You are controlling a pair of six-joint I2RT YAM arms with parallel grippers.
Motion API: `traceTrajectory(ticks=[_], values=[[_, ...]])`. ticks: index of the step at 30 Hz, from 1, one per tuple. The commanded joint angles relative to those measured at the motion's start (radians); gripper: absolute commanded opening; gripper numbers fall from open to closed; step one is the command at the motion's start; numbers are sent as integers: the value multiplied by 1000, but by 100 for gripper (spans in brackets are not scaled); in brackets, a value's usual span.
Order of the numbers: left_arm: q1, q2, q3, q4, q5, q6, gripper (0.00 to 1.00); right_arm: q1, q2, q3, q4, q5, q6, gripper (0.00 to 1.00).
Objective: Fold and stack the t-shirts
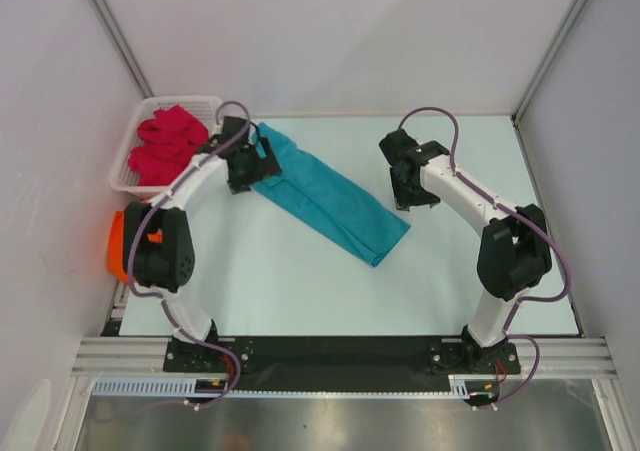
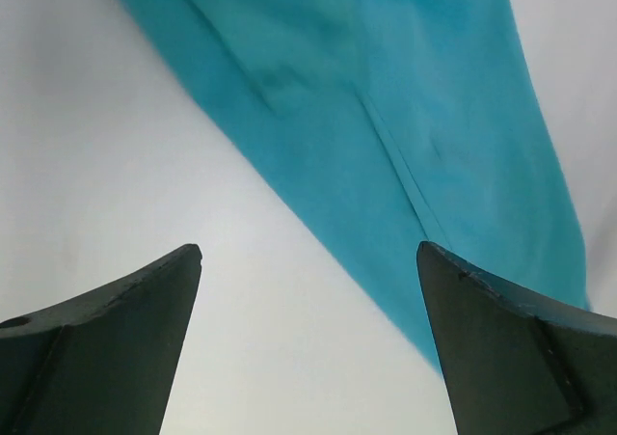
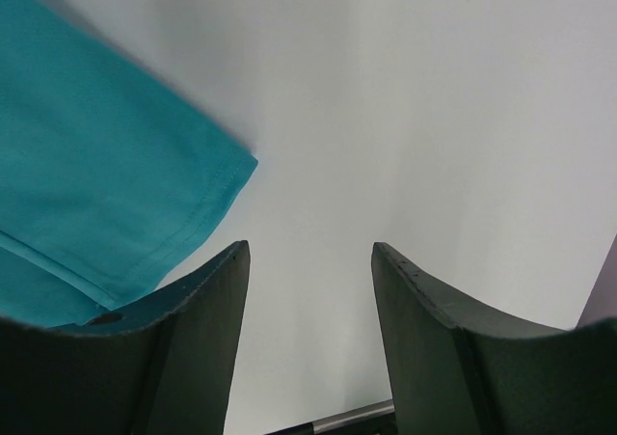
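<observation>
Teal-blue cloth t-shirt (image 1: 330, 203), folded into a long narrow strip, lies diagonally on the pale table (image 1: 300, 291). Its far-left end is at the left gripper (image 2: 308, 252), its hem end near the right gripper (image 3: 308, 247). Both grippers: left jaws spread wide, right jaws part open, nothing btwn them, neither touching cloth as far as I can tell. Crimson-pink t-shirt (image 1: 168, 143) sits bunched in the white plastic lattice basket (image 1: 122, 171). Bright orange t-shirt (image 1: 117, 246) is at the table's left edge, partly hidden behind the left arm.

Risks, prob.: a pinch that takes only the top layer would peel the strip open & undo the fold. Right gripper is beside the hem corner, not over it, so closing there could miss the cloth. Uneven lift by the 2 arms = skewed fold. Left arm's elbow is close to the orange one; a swing could push it off the edge.
</observation>
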Motion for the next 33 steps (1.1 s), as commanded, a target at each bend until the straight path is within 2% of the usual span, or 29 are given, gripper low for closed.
traceTrajectory(ticks=[1, 2, 8, 14, 28, 33], values=[[-170, -131, -181, 155, 68, -72, 100, -22, 11, -9, 60, -26, -16, 59], [-226, -152, -239, 177, 74, -87, 100, -33, 16, -11, 77, -41, -24, 59], [-423, -145, -319, 295, 92, -171, 100, -98, 82, -18, 163, -135, -31, 59], [-579, -80, -313, 331, 23, -207, 100, -113, 94, -44, 187, -144, -39, 59], [-751, 61, -225, 367, 26, -273, 100, -185, 90, -64, 200, -147, -56, 59], [-762, 79, -208, 355, 31, -277, 98, -185, 97, -67, 203, -150, -53, 58]])
